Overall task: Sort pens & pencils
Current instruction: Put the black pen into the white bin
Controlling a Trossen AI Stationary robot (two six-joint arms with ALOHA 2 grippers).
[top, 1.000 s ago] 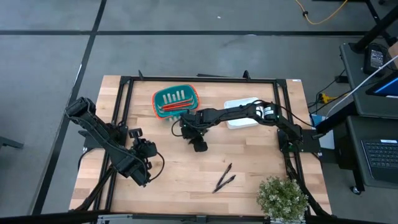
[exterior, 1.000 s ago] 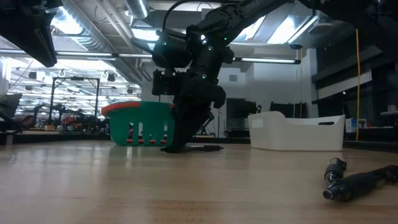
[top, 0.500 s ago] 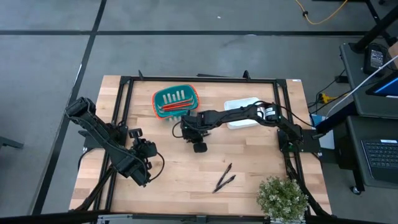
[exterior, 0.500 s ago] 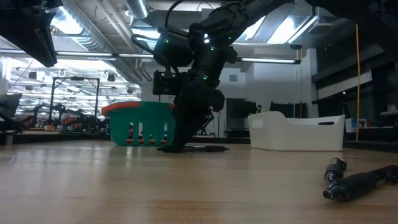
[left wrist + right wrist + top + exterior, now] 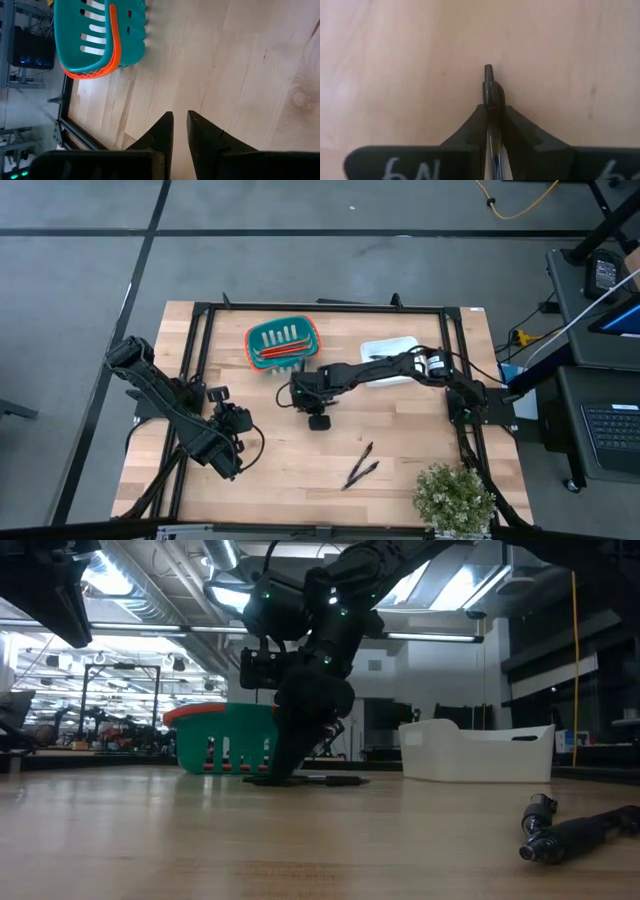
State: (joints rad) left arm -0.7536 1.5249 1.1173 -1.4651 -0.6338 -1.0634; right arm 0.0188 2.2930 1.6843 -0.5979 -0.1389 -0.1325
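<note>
My right gripper (image 5: 493, 116) is at the table's middle, just near of the teal basket (image 5: 252, 340), shut on a black pen (image 5: 491, 90) that lies on the wood (image 5: 335, 780). Red-orange pencils (image 5: 280, 352) lie in the basket. Two more black pens (image 5: 360, 467) lie crossed on the table toward the near right. My left gripper (image 5: 180, 122) hangs above the left part of the table (image 5: 228, 420), a narrow gap between its fingers and nothing in it. My right gripper pinches the pen between its two fingers (image 5: 512, 125), a short way back from one end (image 5: 489, 75) that sticks out past the fingertips. The fingers come steeply from above, one on each side of the barrel. The pen lies flat on the table.
A white tray (image 5: 385, 345) stands at the far right of centre, partly under my right arm. A potted plant (image 5: 455, 498) sits at the near right corner. A black frame (image 5: 200, 330) borders the table. Bare wood lies between the two arms.
My right gripper has sunk a little and shifted slightly toward the table's near edge, coming down over the pen on the wood and shutting on it. The pen has stayed on the table.
</note>
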